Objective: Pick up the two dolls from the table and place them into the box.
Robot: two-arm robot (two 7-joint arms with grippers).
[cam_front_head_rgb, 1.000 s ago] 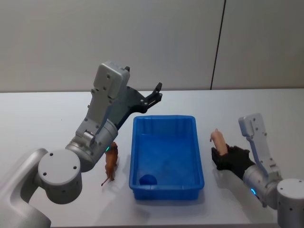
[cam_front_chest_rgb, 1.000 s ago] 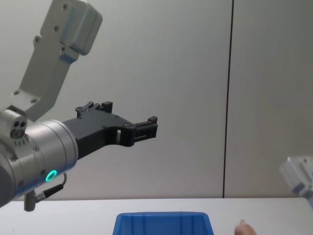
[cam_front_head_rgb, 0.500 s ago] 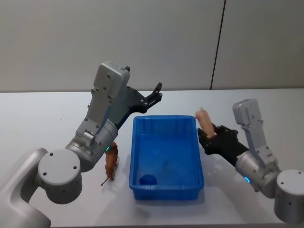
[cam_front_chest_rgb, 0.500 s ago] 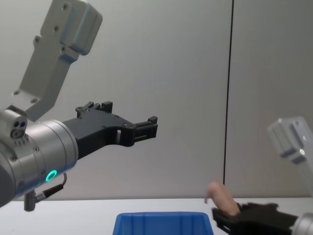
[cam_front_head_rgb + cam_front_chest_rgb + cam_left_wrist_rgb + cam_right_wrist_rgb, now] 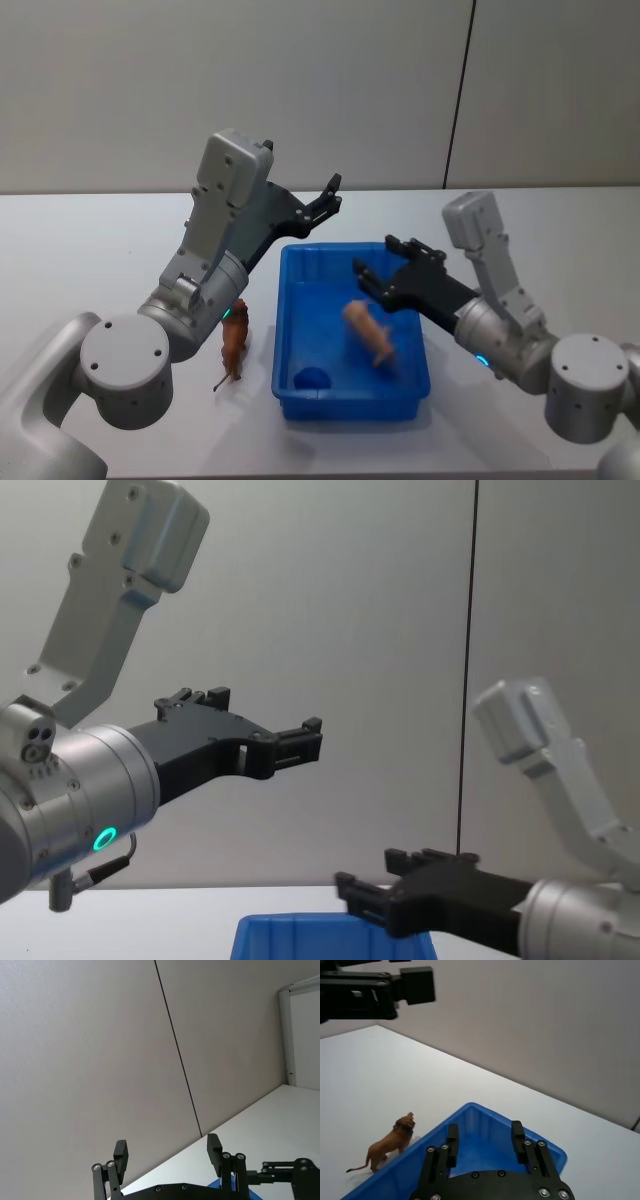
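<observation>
White worktop [image 5: 90, 260] carrying one blue box [image 5: 350, 405], open top, thick rim, set lengthwise away from the robot. Pink doll [image 5: 368, 334]: inside the box, right of its middle, tilted, outline blurred; whether it rests on the box floor cannot be told. Small dark blue object [image 5: 312, 378]: inside the box, near front left corner. Lion doll [image 5: 233, 345]: brown, standing on the worktop just beside the box's left wall, outside it; in the right wrist view the lion doll [image 5: 390, 1147] stands upright, tail out behind, close to the box [image 5: 485, 1110] rim. Right pincer [image 5: 386, 262]: over the far half of the box, above the pink doll and apart from it, jaws spread wide, nothing between them; in the right wrist view the right pincer [image 5: 485, 1141] shows both fingers parted over the blue interior; in the chest view the right pincer [image 5: 375, 880] hangs just above the box [image 5: 330, 927] rim. Left pincer [image 5: 333, 193]: raised high beyond the box's far left corner, jaws spread, empty; the left wrist view shows the left pincer [image 5: 167, 1150] fingers well apart against the grey wall [image 5: 100, 1060]; in the chest view the left pincer [image 5: 305, 738] is held well above the worktop.
</observation>
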